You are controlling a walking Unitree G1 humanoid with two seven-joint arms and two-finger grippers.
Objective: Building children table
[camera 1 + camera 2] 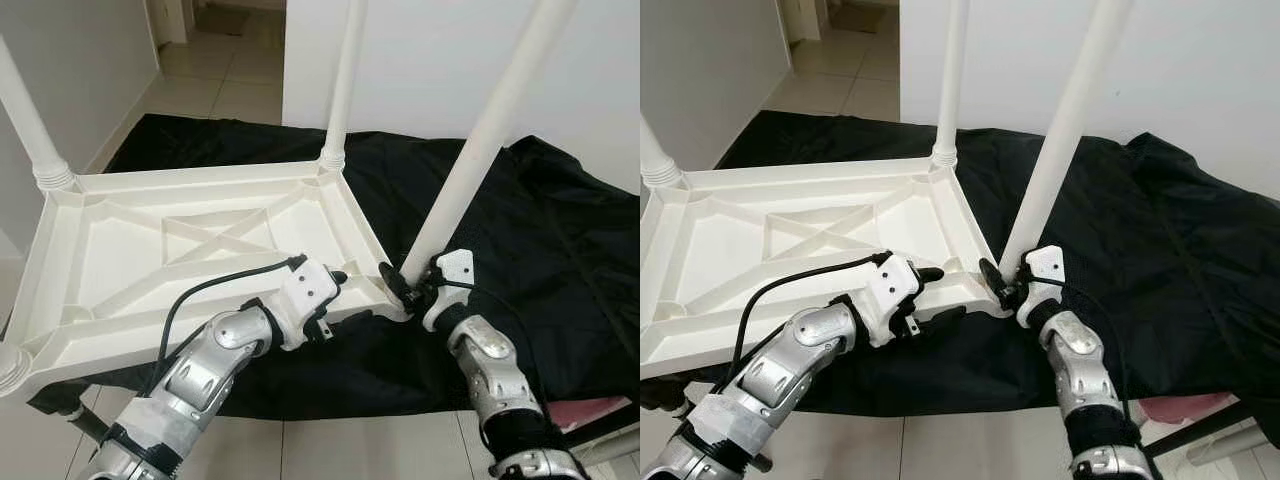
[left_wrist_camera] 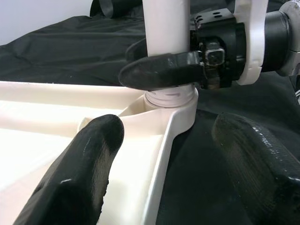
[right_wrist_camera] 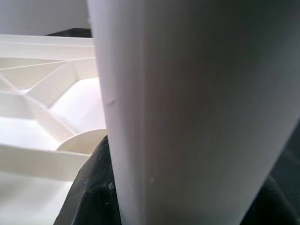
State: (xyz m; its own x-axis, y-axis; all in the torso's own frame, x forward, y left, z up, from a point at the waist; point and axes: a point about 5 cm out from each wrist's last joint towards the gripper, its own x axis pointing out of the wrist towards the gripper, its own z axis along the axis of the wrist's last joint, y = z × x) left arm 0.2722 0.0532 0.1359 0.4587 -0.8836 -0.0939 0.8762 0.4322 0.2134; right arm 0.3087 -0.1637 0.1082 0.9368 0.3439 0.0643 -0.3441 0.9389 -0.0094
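Four white legs rise from the upturned children's table (image 1: 180, 250), which lies on a black cloth (image 1: 520, 230). No writing is legible. The right end effector (image 1: 408, 288) pinches the near-right leg (image 1: 470, 160) just above its corner socket. The left end effector (image 1: 335, 300) is spread, straddling the table's rim beside that corner.

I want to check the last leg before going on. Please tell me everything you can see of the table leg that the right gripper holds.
The table leg is a long, smooth, round white tube, plastic by its look. It leans away from the tabletop, which lies upside down on a black cloth. Its ribbed foot sits at the near right corner socket. The right gripper is shut around it just above the socket.
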